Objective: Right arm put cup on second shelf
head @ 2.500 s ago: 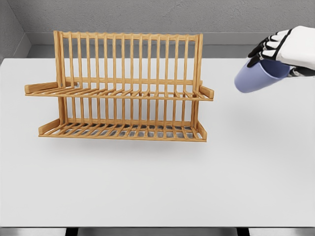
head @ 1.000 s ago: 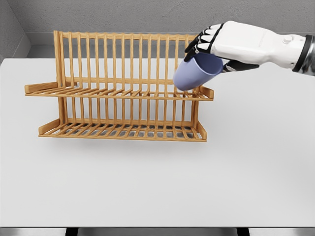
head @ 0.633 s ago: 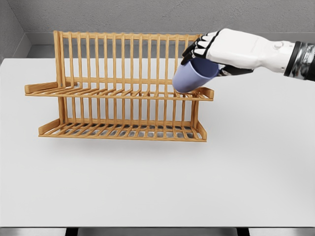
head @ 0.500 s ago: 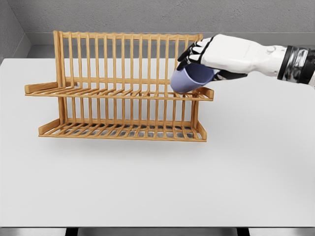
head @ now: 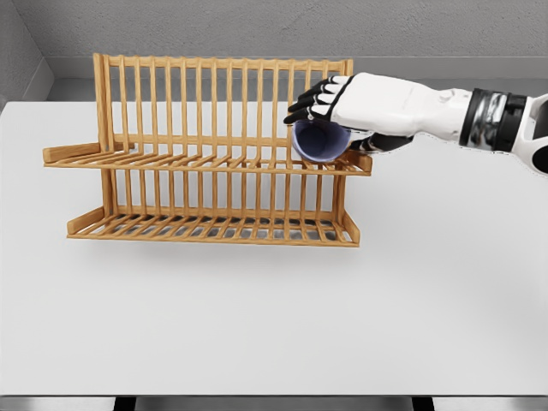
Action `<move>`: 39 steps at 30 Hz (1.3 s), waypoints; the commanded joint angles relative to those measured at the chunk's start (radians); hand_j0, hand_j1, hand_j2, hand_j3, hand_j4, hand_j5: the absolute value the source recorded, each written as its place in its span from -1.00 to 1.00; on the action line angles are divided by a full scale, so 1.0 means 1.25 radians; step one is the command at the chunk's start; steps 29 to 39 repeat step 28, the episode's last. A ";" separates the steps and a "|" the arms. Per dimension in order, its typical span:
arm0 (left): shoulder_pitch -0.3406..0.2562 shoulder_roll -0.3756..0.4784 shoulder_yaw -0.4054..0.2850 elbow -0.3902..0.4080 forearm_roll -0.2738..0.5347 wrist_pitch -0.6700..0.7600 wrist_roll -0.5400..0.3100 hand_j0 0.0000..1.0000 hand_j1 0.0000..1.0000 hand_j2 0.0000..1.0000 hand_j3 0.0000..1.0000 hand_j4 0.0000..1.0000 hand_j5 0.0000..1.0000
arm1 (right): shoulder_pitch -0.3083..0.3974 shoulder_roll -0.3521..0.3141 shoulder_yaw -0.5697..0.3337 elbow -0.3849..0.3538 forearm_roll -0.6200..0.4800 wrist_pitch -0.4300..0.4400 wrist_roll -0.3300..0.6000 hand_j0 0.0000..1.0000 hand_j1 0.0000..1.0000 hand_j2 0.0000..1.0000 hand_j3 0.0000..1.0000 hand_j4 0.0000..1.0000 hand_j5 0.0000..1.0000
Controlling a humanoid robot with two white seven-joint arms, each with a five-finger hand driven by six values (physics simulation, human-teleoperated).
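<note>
White right hand (head: 364, 107), black fingers, chrome wrist band

Bright, even, shadowless-looking simulator light.
The white worktop (head: 257, 325) renders crisp and glare-free; only a faint soft shadow lies under the slatted wooden two-tier dish rack (head: 214, 154), and nothing is blurred or warped toward its edges.

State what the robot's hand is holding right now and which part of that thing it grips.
The right hand holds the blue cup by its rim end, fingers curled over the top, above the rack's upper shelf.
</note>
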 commanded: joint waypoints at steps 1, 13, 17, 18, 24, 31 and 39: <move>0.000 0.000 0.000 0.000 0.000 0.000 0.000 1.00 1.00 1.00 1.00 1.00 1.00 | 0.000 -0.005 -0.030 -0.004 0.000 -0.005 0.000 1.00 1.00 1.00 1.00 1.00 1.00; 0.001 0.000 0.000 0.000 0.000 0.000 0.000 1.00 1.00 1.00 1.00 1.00 1.00 | 0.378 -0.039 -0.626 -0.042 -0.007 -0.139 0.000 1.00 1.00 1.00 1.00 1.00 1.00; 0.000 0.000 -0.001 0.000 0.000 0.000 0.000 1.00 1.00 1.00 1.00 1.00 1.00 | 0.517 -0.031 -0.697 -0.042 -0.007 -0.139 0.000 1.00 1.00 1.00 1.00 1.00 1.00; 0.000 0.000 0.000 0.000 0.000 0.000 0.000 1.00 1.00 1.00 1.00 1.00 1.00 | 0.537 -0.013 -0.685 -0.042 -0.007 -0.139 0.000 1.00 1.00 1.00 1.00 1.00 1.00; 0.000 0.000 0.000 0.000 0.001 0.000 0.000 1.00 1.00 1.00 1.00 1.00 1.00 | 0.506 0.063 -0.525 -0.042 0.000 -0.139 0.000 1.00 1.00 1.00 1.00 1.00 1.00; -0.001 0.000 0.000 -0.003 0.005 0.000 0.000 1.00 1.00 1.00 1.00 1.00 1.00 | 0.496 0.065 -0.525 -0.042 0.000 -0.139 0.000 1.00 1.00 1.00 1.00 1.00 1.00; -0.001 0.000 0.000 -0.003 0.005 0.000 0.000 1.00 1.00 1.00 1.00 1.00 1.00 | 0.496 0.065 -0.525 -0.042 0.000 -0.139 0.000 1.00 1.00 1.00 1.00 1.00 1.00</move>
